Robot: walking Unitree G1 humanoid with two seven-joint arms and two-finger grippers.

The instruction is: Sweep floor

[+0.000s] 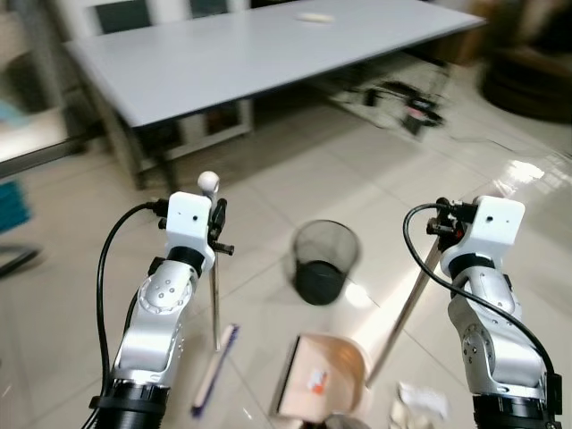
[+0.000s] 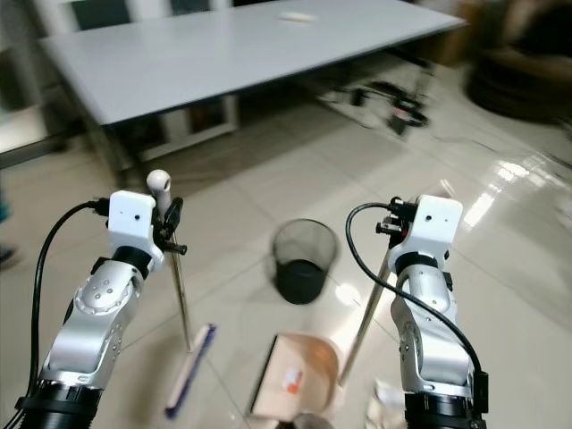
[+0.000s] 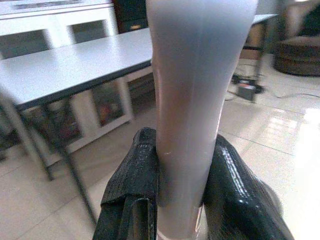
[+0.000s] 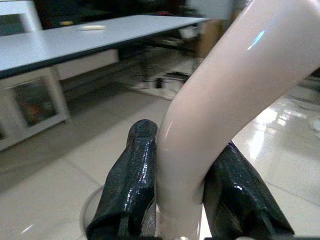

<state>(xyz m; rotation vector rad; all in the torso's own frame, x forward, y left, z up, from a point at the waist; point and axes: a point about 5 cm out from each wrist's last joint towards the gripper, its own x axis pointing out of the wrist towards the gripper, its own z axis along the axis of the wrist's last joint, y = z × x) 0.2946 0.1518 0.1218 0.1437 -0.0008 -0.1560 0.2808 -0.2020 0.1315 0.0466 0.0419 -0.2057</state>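
My left gripper (image 1: 217, 221) is shut on the broom handle (image 1: 214, 295), a thin metal pole with a pale knob on top; the broom head (image 1: 214, 368) lies on the tiled floor below. In the left wrist view the pale handle (image 3: 190, 100) sits clamped between the black fingers (image 3: 132, 195). My right gripper (image 1: 441, 229) is shut on the dustpan handle (image 1: 407, 308), which slants down to the beige dustpan (image 1: 317, 375) on the floor between my arms. The right wrist view has that handle (image 4: 210, 115) held between its fingers (image 4: 130, 185). Crumpled white paper (image 1: 422, 402) lies by the dustpan.
A black mesh wastebasket (image 1: 323, 260) stands on the floor just beyond the dustpan. A long grey table (image 1: 259, 54) spans the back, with cables and a power strip (image 1: 402, 98) under its right end. A dark round seat (image 1: 527, 76) is at far right.
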